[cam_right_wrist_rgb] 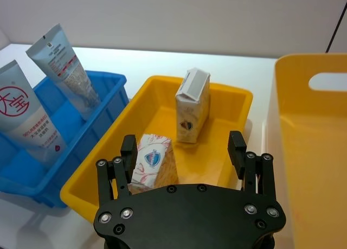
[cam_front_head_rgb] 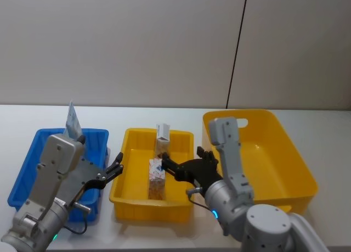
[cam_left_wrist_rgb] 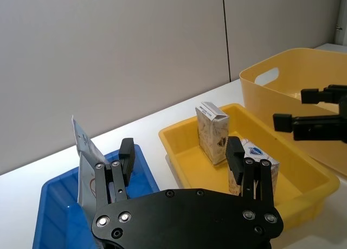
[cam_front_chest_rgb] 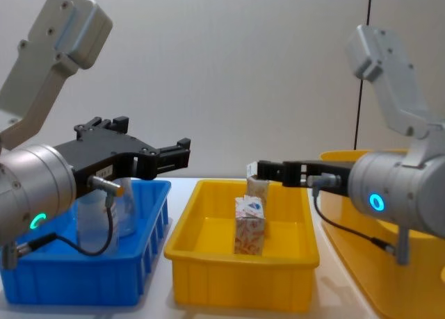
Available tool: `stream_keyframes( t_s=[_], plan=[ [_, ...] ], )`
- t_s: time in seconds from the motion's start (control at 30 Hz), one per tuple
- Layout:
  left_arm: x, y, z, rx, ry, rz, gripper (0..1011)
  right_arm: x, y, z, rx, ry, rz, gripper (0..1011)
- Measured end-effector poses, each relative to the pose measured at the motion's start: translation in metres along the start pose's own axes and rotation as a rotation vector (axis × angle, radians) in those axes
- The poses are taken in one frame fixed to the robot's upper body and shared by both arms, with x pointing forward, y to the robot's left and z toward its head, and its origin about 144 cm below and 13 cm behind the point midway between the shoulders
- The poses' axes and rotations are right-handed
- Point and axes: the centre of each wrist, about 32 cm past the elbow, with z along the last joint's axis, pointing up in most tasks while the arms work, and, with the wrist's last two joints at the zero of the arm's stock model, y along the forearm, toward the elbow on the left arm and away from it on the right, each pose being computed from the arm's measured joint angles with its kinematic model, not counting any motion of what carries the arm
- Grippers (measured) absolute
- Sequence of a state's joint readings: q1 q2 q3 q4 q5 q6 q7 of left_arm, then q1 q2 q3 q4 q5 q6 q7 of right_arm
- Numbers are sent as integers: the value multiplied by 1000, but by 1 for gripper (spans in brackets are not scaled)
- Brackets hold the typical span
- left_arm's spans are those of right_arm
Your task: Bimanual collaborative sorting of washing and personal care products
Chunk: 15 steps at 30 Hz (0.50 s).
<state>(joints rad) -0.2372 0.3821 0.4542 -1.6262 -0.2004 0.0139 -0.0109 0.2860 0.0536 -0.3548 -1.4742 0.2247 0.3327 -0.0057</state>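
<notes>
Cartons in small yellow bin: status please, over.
Left gripper, jaws open, by blue bin. Right gripper, jaws open, above small yellow bin. Near carton and far carton upright inside, ungrasped. Nothing blocking.

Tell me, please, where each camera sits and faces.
Head: high, looking down on blue bin, small yellow bin, large yellow bin; both arms show.
Chest: low, looking across the bins; both arms show.
Left wrist: behind open left gripper, facing far carton, near carton.
Right wrist: behind open right gripper, facing both cartons, shared with left wrist.

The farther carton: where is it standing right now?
In the head view, the farther carton stands upright at the back of the small yellow bin, behind the other carton, right of the blue bin.
</notes>
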Motion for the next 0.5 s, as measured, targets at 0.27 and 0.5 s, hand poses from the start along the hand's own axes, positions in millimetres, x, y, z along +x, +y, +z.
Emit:
stream_keyframes(
  t_s=[0.27, 0.5],
  plan=[
    [0, 0, 0, 0, 0, 0, 1001, -15, 9, 4, -61, 28, -11, 1004],
    [0, 0, 0, 0, 0, 0, 1001, -26, 16, 10, -123, 36, -15, 1004]
  ],
)
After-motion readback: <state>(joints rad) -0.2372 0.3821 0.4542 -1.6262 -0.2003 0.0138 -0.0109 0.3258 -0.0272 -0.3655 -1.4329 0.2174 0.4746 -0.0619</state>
